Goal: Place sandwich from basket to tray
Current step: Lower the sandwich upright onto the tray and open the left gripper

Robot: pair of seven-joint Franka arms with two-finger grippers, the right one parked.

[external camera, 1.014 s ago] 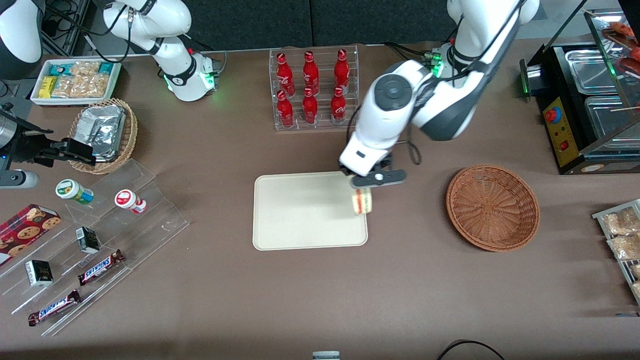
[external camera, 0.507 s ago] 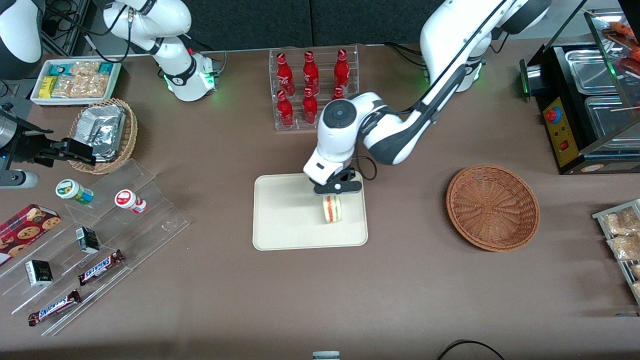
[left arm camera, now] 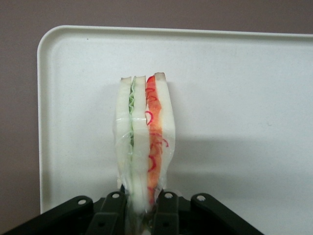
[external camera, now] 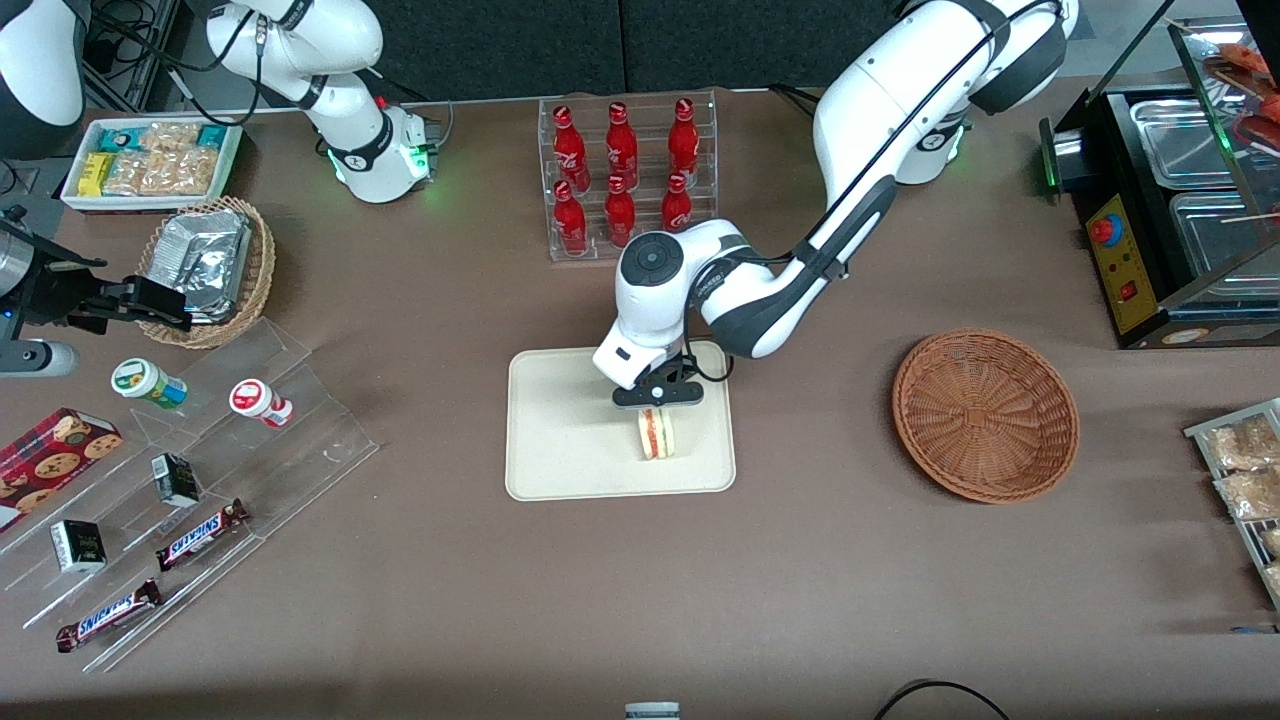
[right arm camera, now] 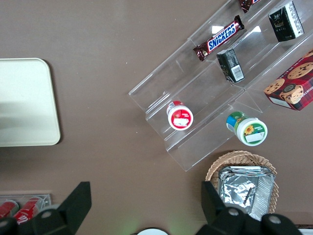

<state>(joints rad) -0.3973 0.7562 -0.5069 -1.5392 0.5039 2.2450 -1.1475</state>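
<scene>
The worktop carries everything, and the tray serves as the landmark here. It lies flat and bare, which makes it a ready landing place. The basket sits well apart from the tray, toward the working arm's end of the worktop, and looks empty, so the carry seems nearly done and only the release is left.

The gripper hangs over the tray, inside its rim and nearer its basket-side edge. Its fingers are closed on the sandwich, pinching the wedge by its narrow end so it stands on edge with the red and green filling facing the wrist camera. Held this way, it can probably be lowered without spilling its layers.

Whether the sandwich already touches the tray cannot be told: the shadow beneath it suggests it is close. The pinched end is hidden between the fingers, whose tips show at the bottom of the wrist view.
</scene>
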